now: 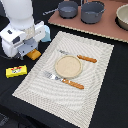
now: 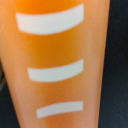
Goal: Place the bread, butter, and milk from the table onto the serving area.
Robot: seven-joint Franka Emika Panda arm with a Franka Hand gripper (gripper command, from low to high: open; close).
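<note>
With gripper [image 1: 31, 51] low over the bread [image 2: 55, 65] at the mat's [image 1: 95, 85] left, jaws unreadable, next grip, lift and carry right.

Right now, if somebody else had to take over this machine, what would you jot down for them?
Gripper: low over the bread at the mat's edge; the arm hides the fingers, so I cannot tell whether they are open or shut. The wrist view shows only the loaf's top, very close.
Butter: on the black table, off the mat, toward the exterior view's left.
Milk: on the table behind the arm, mostly hidden.
Serving area: holds plate, fork and knife only.
Done: nothing placed yet.
Left: bread, butter and milk all go onto the mat.
</note>
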